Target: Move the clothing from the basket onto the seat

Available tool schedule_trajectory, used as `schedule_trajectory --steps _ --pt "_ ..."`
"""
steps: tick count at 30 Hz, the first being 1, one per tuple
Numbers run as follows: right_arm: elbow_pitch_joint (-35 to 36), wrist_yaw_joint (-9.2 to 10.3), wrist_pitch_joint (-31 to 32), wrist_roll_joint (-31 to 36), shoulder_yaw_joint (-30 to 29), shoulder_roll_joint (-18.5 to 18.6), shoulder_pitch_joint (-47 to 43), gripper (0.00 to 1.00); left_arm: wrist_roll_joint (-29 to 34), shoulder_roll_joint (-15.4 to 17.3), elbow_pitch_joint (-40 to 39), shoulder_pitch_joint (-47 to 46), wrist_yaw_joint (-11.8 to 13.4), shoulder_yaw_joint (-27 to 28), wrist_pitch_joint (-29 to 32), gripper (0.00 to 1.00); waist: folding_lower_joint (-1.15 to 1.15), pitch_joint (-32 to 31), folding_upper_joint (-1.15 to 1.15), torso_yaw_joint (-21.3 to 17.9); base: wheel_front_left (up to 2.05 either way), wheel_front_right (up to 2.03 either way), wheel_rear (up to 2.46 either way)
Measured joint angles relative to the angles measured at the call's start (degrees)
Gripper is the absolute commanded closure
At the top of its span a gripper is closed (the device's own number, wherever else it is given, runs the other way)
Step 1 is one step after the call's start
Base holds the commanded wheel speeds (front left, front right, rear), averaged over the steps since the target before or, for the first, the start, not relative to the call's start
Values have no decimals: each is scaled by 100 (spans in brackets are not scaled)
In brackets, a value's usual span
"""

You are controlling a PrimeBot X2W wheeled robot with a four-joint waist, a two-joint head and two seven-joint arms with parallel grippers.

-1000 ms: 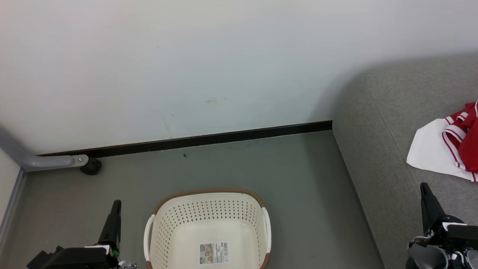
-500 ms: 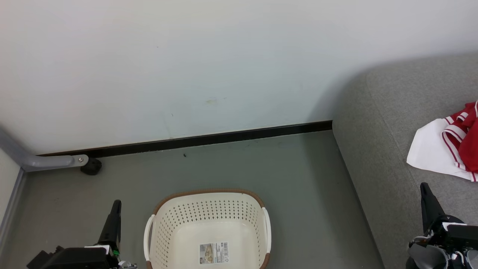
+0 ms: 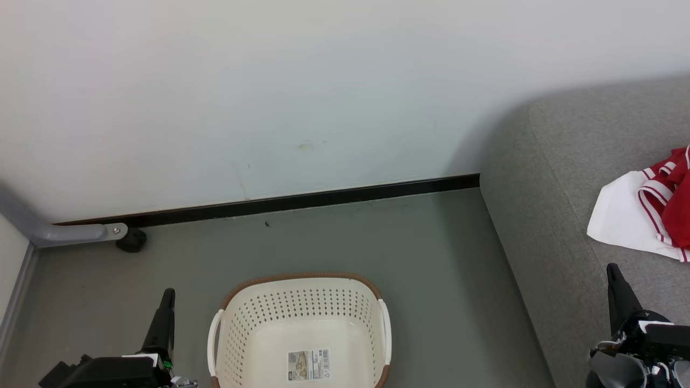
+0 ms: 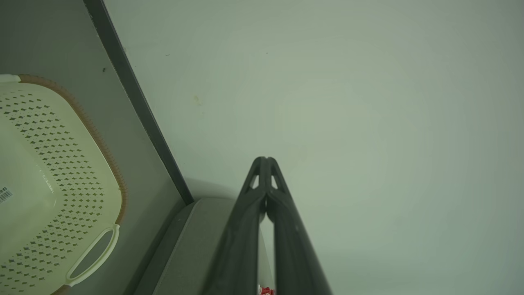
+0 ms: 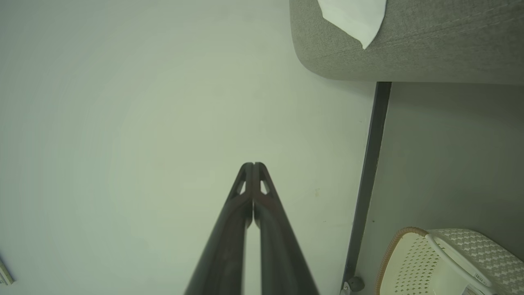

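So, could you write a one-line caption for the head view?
Empty basket, clothing lying on the seat, left pincer and right pincer shut.

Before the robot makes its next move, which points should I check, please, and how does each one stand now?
1. Basket empty: ok; its floor shows a sticker and no garment, though the near end is cut off in the head view.
2. Clothing lying on the seat: ok for the white and red pieces in sight.
3. Whole pile on the seat: cannot tell; it runs past the picture's edge.
4. Left hand shut and holding nothing: ok.
5. Right hand shut and holding nothing: ok.
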State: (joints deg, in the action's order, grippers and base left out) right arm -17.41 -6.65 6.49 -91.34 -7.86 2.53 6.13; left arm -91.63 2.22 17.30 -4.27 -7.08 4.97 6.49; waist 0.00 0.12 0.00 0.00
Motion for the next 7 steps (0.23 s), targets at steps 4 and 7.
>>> schedule_trajectory --steps 4,7 --pt "0 0 0 0 0 0 0 100 0 0 0 0 0 0 0 100 0 0 0 0 0 0 0" --pt "0 0 0 0 0 0 0 100 0 0 -1 0 0 0 0 100 0 0 0 0 0 0 0"
